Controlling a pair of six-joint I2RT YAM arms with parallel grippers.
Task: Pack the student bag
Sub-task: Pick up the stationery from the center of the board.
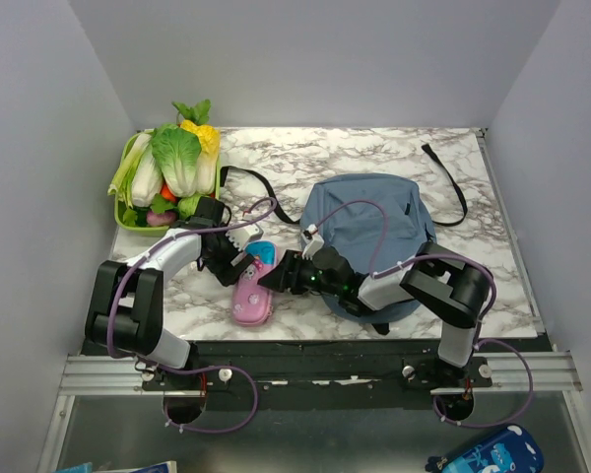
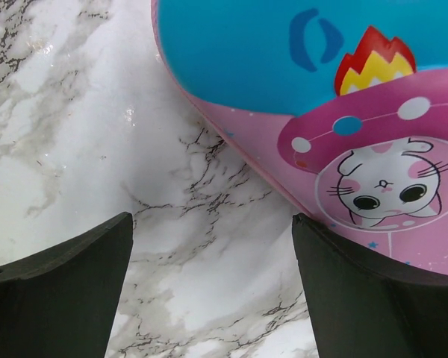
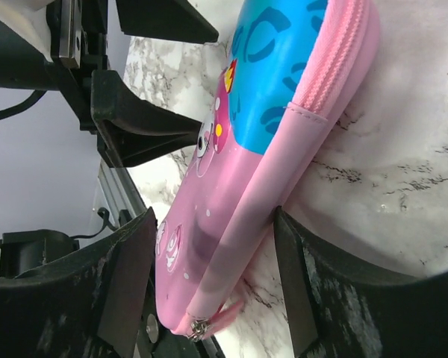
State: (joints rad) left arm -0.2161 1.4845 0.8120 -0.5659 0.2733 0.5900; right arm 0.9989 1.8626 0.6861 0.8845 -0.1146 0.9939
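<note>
The right arm crosses the near part of the student bag (image 1: 369, 222), which lies flat right of centre on the table (image 1: 374, 158). It is rounded, with no clear long axis, and its straps (image 1: 251, 182) trail away. The left gripper (image 2: 213, 224) gapes wide. The right gripper (image 3: 213, 224) straddles the pencil case (image 3: 261, 149), but I cannot tell if it grips.

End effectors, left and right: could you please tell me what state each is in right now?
Left end effector: open, holding nothing.
Right end effector: astride the pink pencil case; grip cannot be told.
</note>
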